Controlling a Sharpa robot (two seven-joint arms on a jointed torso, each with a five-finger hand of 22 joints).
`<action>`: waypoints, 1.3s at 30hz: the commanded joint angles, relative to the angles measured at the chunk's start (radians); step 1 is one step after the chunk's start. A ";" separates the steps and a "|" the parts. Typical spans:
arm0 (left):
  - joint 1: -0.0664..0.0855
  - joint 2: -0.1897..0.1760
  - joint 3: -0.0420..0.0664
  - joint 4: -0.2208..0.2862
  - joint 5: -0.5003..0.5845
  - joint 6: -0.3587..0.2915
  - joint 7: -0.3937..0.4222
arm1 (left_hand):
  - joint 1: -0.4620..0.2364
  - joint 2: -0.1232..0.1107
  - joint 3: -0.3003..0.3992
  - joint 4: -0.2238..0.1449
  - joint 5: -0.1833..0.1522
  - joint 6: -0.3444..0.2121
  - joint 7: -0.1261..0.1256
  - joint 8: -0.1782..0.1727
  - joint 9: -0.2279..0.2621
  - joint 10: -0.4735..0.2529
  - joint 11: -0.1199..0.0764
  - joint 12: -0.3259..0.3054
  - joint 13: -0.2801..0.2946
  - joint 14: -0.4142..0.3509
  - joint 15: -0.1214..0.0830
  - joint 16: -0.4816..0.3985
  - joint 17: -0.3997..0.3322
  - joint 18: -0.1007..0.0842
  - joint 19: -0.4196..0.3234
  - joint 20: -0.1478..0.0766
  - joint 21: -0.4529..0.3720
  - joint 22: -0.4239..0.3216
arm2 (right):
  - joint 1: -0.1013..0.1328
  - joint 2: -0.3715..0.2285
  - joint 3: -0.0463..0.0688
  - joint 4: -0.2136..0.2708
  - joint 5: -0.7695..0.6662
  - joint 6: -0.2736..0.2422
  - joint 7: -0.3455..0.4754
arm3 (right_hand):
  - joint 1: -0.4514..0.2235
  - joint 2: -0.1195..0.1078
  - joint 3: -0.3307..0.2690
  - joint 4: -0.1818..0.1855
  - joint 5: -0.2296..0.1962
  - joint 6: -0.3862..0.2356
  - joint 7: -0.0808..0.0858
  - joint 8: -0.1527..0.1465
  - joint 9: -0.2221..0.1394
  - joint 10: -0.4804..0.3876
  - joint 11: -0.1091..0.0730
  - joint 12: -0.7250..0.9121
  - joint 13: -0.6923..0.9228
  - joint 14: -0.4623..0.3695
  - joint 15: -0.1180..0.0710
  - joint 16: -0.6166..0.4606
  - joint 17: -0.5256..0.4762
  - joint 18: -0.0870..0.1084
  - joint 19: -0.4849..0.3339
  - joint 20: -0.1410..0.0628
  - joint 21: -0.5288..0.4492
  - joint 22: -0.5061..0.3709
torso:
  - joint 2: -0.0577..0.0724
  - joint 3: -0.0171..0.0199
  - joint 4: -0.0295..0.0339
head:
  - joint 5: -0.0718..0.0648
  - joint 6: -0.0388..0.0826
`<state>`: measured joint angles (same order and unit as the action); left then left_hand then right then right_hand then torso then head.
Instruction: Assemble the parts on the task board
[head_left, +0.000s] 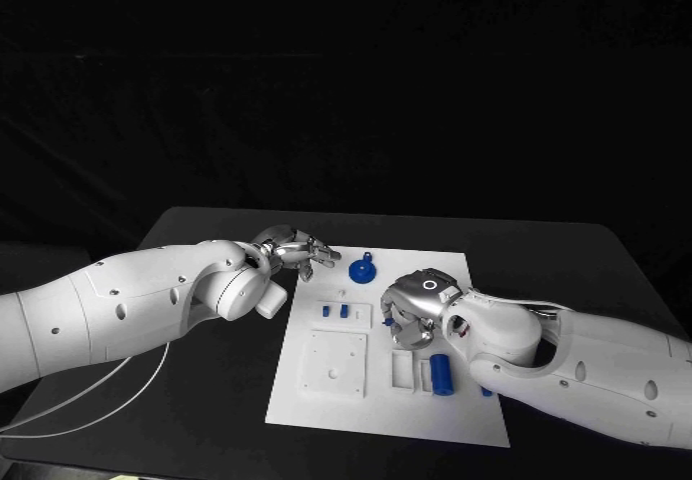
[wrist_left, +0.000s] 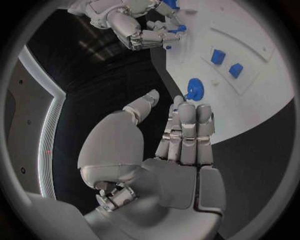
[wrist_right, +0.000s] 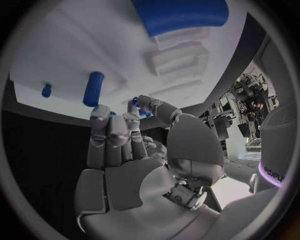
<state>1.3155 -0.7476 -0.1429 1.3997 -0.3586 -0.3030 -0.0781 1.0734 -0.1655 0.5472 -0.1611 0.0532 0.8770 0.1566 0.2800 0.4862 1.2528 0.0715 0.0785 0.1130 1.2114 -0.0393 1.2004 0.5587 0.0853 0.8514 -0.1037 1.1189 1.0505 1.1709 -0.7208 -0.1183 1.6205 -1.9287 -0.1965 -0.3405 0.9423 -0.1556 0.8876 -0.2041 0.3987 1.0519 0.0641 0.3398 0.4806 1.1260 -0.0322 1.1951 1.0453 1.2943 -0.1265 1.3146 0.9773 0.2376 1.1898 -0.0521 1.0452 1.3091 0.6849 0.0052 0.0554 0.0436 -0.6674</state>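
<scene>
The white task board (head_left: 433, 415) lies in the middle of the black table. My left hand (head_left: 296, 250) hovers at the board's far left corner and holds nothing. Its fingertips (wrist_left: 190, 112) stand just short of a blue gear (wrist_left: 196, 90), which sits on the board (head_left: 362, 270). My right hand (head_left: 411, 312) is low over the board's middle. A small blue peg (wrist_right: 139, 107) sits between its thumb and a fingertip. A blue cylinder (head_left: 441, 373) lies in a slot close in front of that hand. Two small blue blocks (head_left: 336, 311) stand in a recess left of it.
A raised white square plate (head_left: 335, 362) occupies the board's near left part. A blue pin (wrist_right: 94, 89) and a smaller blue piece (wrist_right: 46, 90) sit on the board beyond the right hand's fingers. Bare black table (head_left: 577, 260) surrounds the board.
</scene>
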 joint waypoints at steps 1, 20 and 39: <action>-0.001 0.001 0.001 0.008 0.029 0.051 0.034 | -0.003 0.005 -0.001 -0.006 -0.001 0.009 0.001 0.006 0.001 0.006 0.000 0.006 0.002 -0.001 -0.003 -0.007 0.001 0.037 0.001 -0.030 -0.006 -0.001 | 0.000 -0.006 0.024 0.009 0.030 -0.046 -0.035 | 0.009 -0.007 0.005 0.003 -0.007 0.021 0.014 0.008 0.007 0.009 0.000 -0.005 0.002 0.001 -0.009 -0.006 0.001 0.024 0.005 -0.002 0.000 0.008 | 0.000 -0.0012 -0.0010 | -0.004 0.009; -0.003 0.025 -0.020 0.078 0.229 -0.056 0.039 | -0.025 -0.012 -0.007 -0.003 -0.003 -0.021 0.015 -0.008 -0.012 0.000 0.002 -0.002 -0.002 -0.003 -0.001 -0.015 -0.001 0.033 0.000 -0.033 -0.012 -0.004 | 0.000 0.012 0.126 0.005 0.095 -0.066 -0.082 | 0.014 -0.015 0.014 0.014 -0.019 0.021 0.014 0.007 0.008 0.010 0.000 -0.009 0.003 0.002 -0.009 -0.009 0.003 0.024 0.007 -0.003 -0.002 0.007 | 0.000 0.0001 0.0011 | -0.014 0.052; -0.004 0.066 -0.028 0.077 0.364 -0.182 0.094 | -0.017 -0.045 0.013 0.017 -0.004 -0.020 0.016 0.003 -0.010 -0.027 0.011 -0.012 -0.012 0.004 0.008 -0.022 -0.003 0.038 0.008 -0.027 -0.017 -0.010 | 0.000 0.059 0.158 -0.048 0.095 -0.071 -0.090 | 0.020 -0.022 0.019 0.019 -0.021 0.021 0.014 0.007 0.008 0.011 0.000 -0.011 0.005 0.003 -0.009 -0.012 0.004 0.024 0.008 -0.003 -0.002 0.006 | 0.000 -0.0001 0.0000 | -0.017 0.071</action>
<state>1.3111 -0.6853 -0.1717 1.4758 -0.0429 -0.4410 -0.0183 1.0526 -0.2027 0.5573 -0.1455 0.0532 0.8606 0.1726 0.2799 0.4755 1.2374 0.0787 0.0733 0.1018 1.2149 -0.0355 1.1841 0.5564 0.0853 0.8551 -0.1073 1.1072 1.0421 1.1712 -0.6636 0.0384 1.5733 -1.8315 -0.2635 -0.4248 0.9551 -0.1779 0.9030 -0.1887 0.3833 1.0542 0.0673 0.3445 0.4807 1.1329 -0.0321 1.1907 1.0484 1.2968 -0.1302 1.3070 0.9801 0.2372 1.1931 -0.0516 1.0450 1.3091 0.6848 0.0054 0.0559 0.0258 -0.5976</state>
